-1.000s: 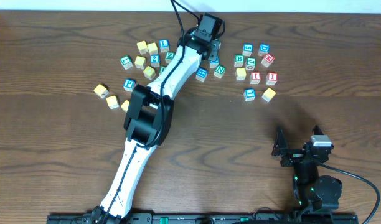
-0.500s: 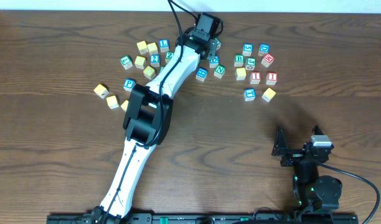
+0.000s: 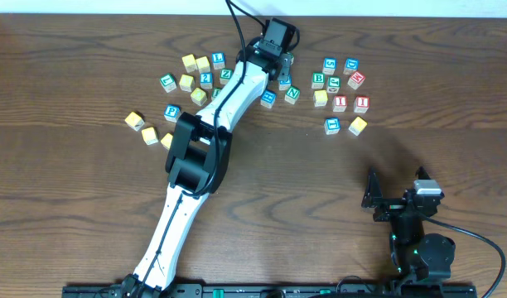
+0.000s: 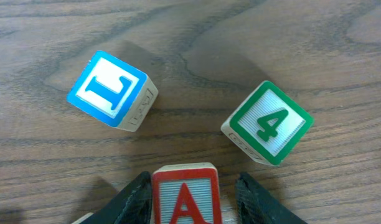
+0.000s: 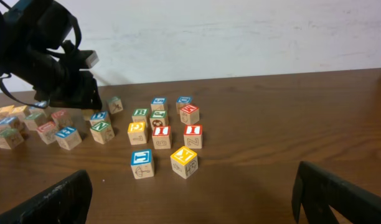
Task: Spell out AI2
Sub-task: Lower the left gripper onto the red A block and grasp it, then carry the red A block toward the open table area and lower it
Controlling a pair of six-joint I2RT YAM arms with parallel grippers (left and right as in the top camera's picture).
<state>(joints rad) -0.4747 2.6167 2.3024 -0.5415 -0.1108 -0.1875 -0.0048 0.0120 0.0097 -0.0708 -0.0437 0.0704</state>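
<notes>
The left gripper [image 4: 192, 186] sits low over the far cluster, fingers either side of the red A block [image 4: 187, 200], the first letter needed, so this looks like the pick of A. The wrist view crops the fingers and a sliver of gap shows on one side, so I cannot tell whether they are clamped. A blue L block [image 4: 109, 90] and green 4 block [image 4: 268, 121] lie near but apart, leaving finger room. The right gripper [image 5: 190, 199] rests spread wide at the table [image 3: 88, 207] front, out of the way

A block [image 4: 187, 198] front | L block [image 4: 112, 90] behind-left | 4 block [image 4: 268, 122] behind-right
</notes>
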